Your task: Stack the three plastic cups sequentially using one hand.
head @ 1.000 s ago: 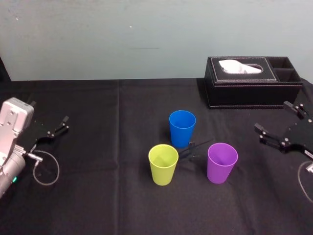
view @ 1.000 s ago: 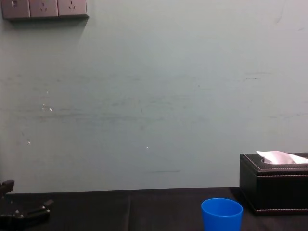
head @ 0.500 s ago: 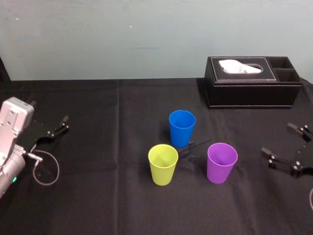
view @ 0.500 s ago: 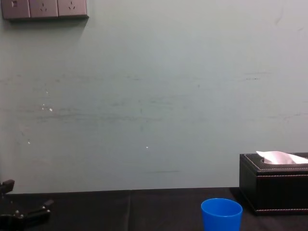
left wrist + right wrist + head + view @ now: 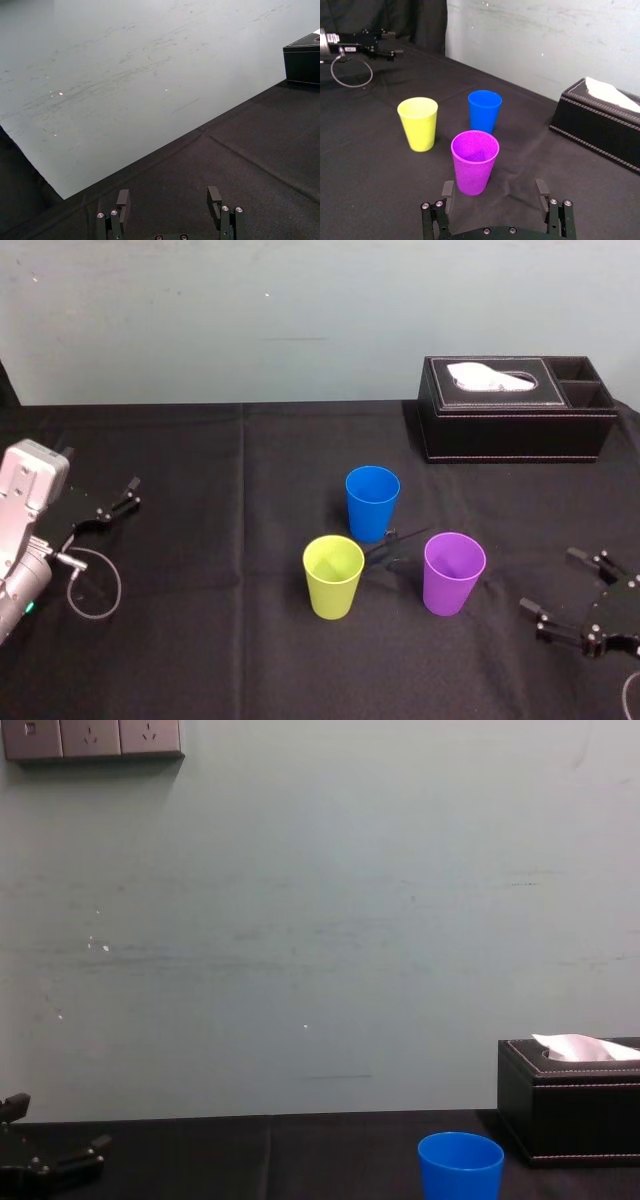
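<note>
At the desk's (image 5: 220,660) left edge sits the left gripper (image 5: 115,502), fingers spread wide, empty. Mid-desk the yellow-green cup (image 5: 333,577), the blue cup (image 5: 372,502) farther back and the purple cup (image 5: 454,573) stand upright, apart. Near right, the right gripper (image 5: 552,582) faces the purple cup, fingers wide, holding nothing. Far right: a black tissue box (image 5: 515,425). The chest view adds wall sockets (image 5: 92,738); the right wrist view, an unreadable white label (image 5: 332,37) on the left arm.
</note>
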{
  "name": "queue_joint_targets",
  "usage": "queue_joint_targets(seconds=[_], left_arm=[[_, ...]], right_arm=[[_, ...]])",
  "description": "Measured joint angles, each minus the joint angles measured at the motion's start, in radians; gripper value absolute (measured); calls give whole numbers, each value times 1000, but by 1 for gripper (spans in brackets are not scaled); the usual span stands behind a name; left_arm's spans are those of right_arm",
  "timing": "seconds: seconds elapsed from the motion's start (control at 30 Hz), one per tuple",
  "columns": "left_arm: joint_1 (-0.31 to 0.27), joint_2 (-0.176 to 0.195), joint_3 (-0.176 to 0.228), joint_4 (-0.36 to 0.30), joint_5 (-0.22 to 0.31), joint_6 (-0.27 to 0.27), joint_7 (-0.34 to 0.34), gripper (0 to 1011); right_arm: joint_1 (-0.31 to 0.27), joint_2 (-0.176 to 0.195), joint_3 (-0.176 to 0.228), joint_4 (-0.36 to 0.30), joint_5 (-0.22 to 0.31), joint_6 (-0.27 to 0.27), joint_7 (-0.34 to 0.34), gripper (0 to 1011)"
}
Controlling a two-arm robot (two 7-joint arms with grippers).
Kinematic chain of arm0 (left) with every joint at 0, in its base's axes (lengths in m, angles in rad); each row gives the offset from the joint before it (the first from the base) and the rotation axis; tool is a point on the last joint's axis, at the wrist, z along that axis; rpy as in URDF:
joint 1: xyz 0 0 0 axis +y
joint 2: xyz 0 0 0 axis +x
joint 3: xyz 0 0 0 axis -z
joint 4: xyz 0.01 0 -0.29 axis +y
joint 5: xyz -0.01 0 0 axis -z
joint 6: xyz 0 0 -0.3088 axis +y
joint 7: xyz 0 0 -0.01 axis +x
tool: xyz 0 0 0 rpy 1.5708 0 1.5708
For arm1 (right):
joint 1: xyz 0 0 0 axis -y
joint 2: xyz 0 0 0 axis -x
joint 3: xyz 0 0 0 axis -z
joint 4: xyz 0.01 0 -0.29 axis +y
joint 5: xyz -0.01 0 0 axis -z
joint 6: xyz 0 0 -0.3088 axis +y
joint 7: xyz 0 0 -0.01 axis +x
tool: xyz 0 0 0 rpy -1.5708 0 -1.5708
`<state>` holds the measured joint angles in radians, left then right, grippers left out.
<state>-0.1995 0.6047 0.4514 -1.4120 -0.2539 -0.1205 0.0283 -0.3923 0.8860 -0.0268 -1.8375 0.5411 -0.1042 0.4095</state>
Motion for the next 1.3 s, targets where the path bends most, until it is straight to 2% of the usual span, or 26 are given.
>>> queue_joint_targets(seconds=[0.47, 1.3], left_arm=[[0, 0, 0, 0, 0, 0, 0, 1010], [0, 0, 0, 0, 0, 0, 0, 1010]], right_arm=[[40, -75, -62, 54, -52, 22, 21, 1003], [112, -168, -92, 84, -113, 74, 53, 1003]])
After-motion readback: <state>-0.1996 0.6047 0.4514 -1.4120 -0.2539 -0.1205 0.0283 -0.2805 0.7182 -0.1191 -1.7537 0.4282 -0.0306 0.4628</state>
